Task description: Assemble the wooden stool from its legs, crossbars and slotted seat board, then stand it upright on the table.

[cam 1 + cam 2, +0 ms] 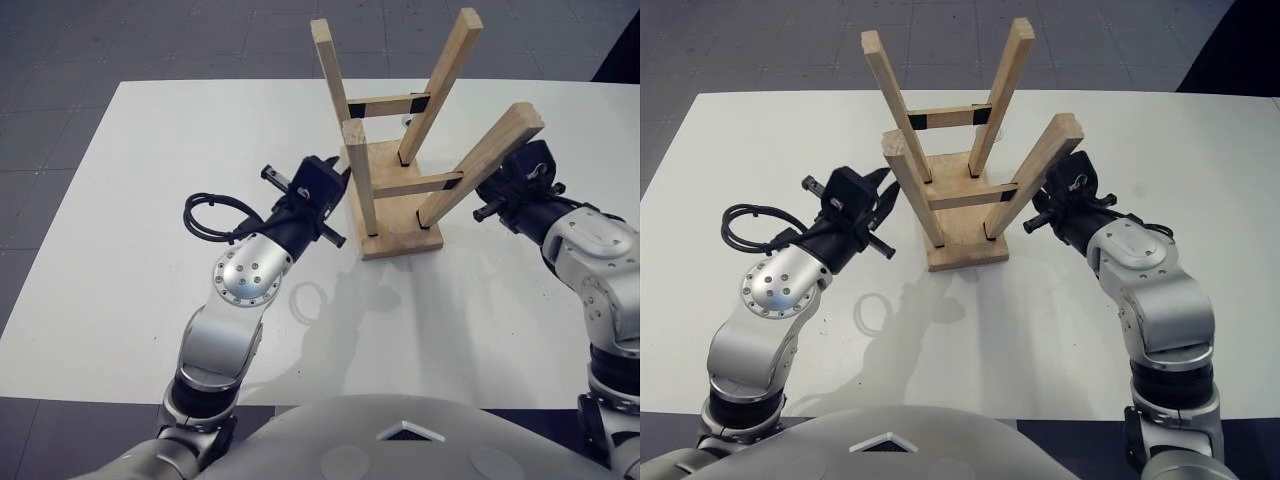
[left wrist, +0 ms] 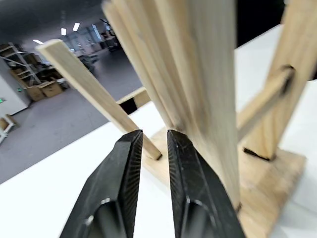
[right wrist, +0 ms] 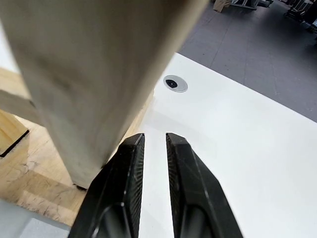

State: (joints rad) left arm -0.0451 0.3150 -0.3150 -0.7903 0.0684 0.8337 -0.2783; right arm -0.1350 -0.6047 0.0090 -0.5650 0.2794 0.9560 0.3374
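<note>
Left eye view: stool (image 1: 395,190) inverted between the tools, seat board (image 1: 400,238) flat on tabletop (image 1: 150,200), legs (image 1: 358,185) up, a stable pose for fitting. Left tool (image 2: 154,134) and right tool (image 3: 154,136), both narrow and empty, sit beside outer legs, probably drawing away from it.

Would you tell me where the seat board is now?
In the head views the seat board lies flat near the middle of the table, legs pointing up, between the left pincer and the right pincer.

Silver arms (image 1: 222,335) — black left gripper (image 2: 154,139), looped cable (image 1: 190,212), screwed elbow disc (image 1: 250,277).
</note>
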